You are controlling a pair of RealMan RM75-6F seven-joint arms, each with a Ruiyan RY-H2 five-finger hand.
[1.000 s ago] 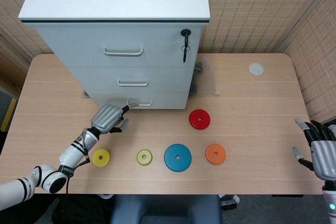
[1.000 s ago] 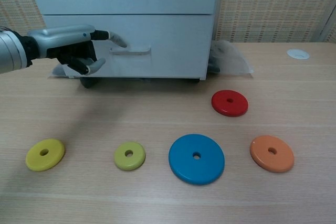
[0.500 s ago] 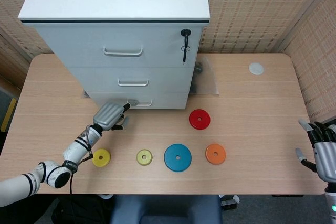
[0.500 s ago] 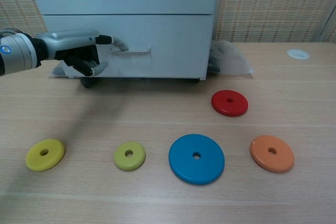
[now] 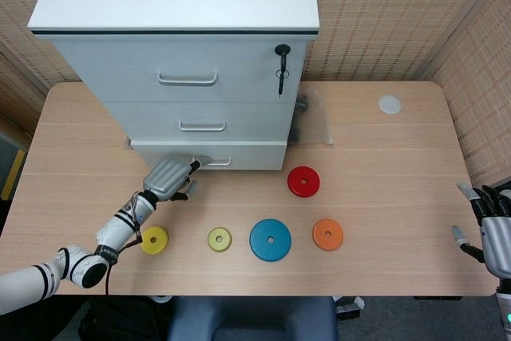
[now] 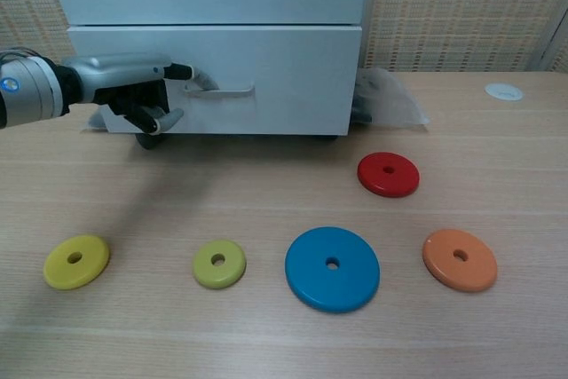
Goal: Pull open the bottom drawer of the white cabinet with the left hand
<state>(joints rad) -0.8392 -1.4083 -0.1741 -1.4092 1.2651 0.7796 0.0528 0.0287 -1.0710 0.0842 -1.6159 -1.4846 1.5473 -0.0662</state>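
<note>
Bottom drawer (image 6: 266, 77) now sits slightly proud of the cabinet (image 5: 180, 5) compared with a second ago. Left hand (image 6: 133, 86) hooks a fingertip on the handle (image 6: 222, 90), mid-pull; right hand (image 5: 493, 229) idle, fingers spread. Next: keep drawing straight back toward the table edge.

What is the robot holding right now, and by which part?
The left hand hooks a finger on the left end of the bottom drawer's handle, so it holds the bottom drawer. The right hand holds nothing, fingers spread.
</note>
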